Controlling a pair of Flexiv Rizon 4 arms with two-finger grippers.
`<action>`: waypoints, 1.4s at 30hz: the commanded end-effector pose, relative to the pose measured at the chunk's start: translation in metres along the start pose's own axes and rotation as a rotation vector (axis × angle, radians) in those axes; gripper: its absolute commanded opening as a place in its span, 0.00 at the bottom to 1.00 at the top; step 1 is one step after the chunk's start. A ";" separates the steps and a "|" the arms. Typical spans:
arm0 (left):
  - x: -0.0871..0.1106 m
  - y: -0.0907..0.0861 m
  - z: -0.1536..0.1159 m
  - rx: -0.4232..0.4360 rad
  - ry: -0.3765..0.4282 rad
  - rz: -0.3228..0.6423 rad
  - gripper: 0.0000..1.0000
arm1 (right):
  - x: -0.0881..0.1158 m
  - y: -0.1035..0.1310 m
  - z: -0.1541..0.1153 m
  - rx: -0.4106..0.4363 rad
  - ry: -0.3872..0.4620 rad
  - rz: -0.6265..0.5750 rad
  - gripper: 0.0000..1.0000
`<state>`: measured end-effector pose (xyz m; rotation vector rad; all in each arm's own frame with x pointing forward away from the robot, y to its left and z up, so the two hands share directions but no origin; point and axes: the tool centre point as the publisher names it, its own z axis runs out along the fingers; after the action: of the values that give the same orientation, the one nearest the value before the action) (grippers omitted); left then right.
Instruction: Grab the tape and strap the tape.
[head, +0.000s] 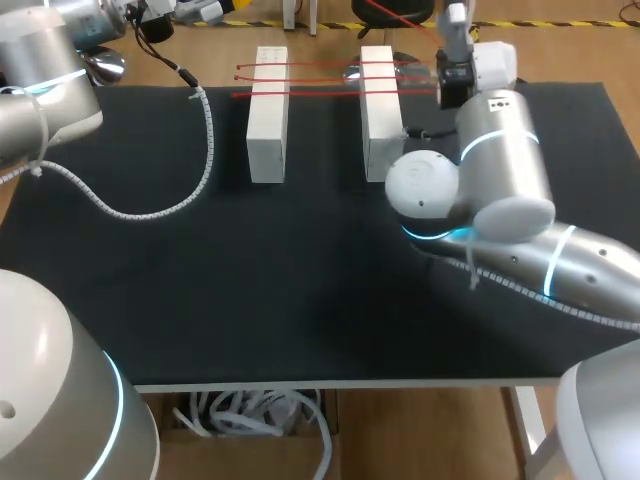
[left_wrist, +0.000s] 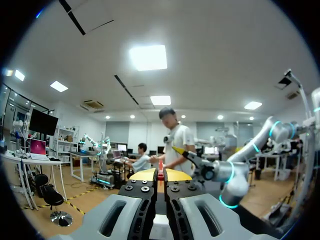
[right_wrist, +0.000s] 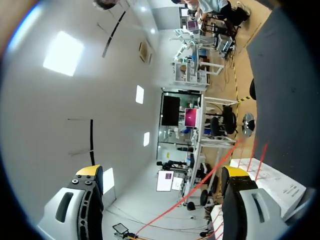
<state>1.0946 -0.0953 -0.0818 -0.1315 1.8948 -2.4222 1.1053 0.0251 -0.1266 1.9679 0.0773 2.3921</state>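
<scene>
By the red tape (head: 325, 66), right hand (right_wrist: 162, 172) wide open around one strand; left hand (left_wrist: 160, 176) closed on a red sliver (left_wrist: 160, 170).

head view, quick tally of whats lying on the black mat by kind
white blocks: 2
red tape strands: 3
total: 5

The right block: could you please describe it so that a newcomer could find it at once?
On the black mat, two white blocks stand side by side at the far end, with red tape stretched across their tops. The right block has the right arm close beside it, while the left block stands clear of both arms.
</scene>
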 end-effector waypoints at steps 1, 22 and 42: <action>0.001 0.000 0.000 0.001 -0.002 0.001 0.00 | -0.006 -0.007 0.013 0.002 0.076 0.008 1.00; 0.001 0.000 0.000 0.001 -0.002 0.001 0.00 | -0.015 -0.018 0.014 -0.013 0.046 0.035 1.00; 0.001 0.000 0.000 0.001 -0.002 0.001 0.00 | -0.018 -0.009 0.014 -0.034 0.018 0.010 0.50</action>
<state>1.0946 -0.0953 -0.0818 -0.1315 1.8947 -2.4222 1.1239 0.0325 -0.1441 1.9305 0.0280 2.4120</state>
